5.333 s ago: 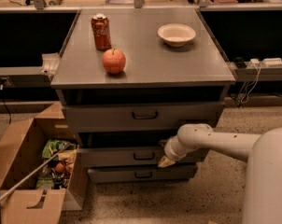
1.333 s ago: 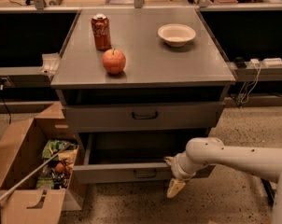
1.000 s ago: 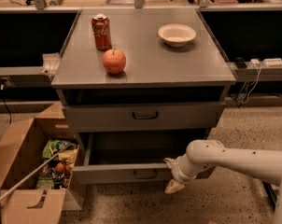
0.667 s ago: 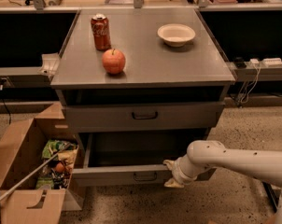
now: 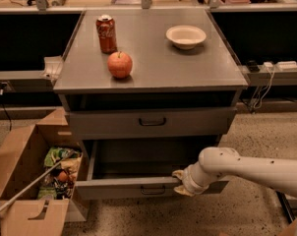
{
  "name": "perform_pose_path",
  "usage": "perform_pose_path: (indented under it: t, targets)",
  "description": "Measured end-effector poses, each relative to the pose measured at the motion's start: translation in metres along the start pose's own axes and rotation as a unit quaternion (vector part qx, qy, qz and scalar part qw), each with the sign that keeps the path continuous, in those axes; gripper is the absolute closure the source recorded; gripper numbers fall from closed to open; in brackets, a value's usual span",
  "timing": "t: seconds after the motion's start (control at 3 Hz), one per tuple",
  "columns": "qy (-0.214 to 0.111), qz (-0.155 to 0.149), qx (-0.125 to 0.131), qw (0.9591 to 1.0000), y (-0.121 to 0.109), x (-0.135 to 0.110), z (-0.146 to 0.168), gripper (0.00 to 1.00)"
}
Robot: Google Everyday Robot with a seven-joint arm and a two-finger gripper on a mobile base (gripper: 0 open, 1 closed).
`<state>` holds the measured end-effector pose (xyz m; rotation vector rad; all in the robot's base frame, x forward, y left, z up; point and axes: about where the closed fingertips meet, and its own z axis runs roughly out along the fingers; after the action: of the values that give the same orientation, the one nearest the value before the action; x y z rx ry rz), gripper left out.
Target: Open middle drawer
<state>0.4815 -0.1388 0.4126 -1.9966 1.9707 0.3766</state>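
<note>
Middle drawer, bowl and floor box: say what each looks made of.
Middle drawer: likely painted metal, with a flat matte grey finish and thin straight walls. Bowl: ceramic or plastic, with a smooth cream surface; the look leaves it open. Box: cardboard, brown with folded flaps. The gripper sits at the drawer's front edge, right of the handle.

The white arm (image 5: 259,170) reaches in from the right edge, nearly level — bending at a rounded wrist (image 5: 207,167). Its tan claw (image 5: 180,183) sits low, just right of centre, pointing left and slightly down.
</note>
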Motion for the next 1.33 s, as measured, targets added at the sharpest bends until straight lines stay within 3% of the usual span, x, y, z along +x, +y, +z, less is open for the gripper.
perform_pose_path:
  t: [1.0,1.33]
  targets:
    - [-0.001,0.000,0.000,1.0000,-0.003,-0.004,-0.008,1.00]
    - [-0.010,-0.004,-0.013,0.9999,0.016,-0.005,-0.006,1.00]
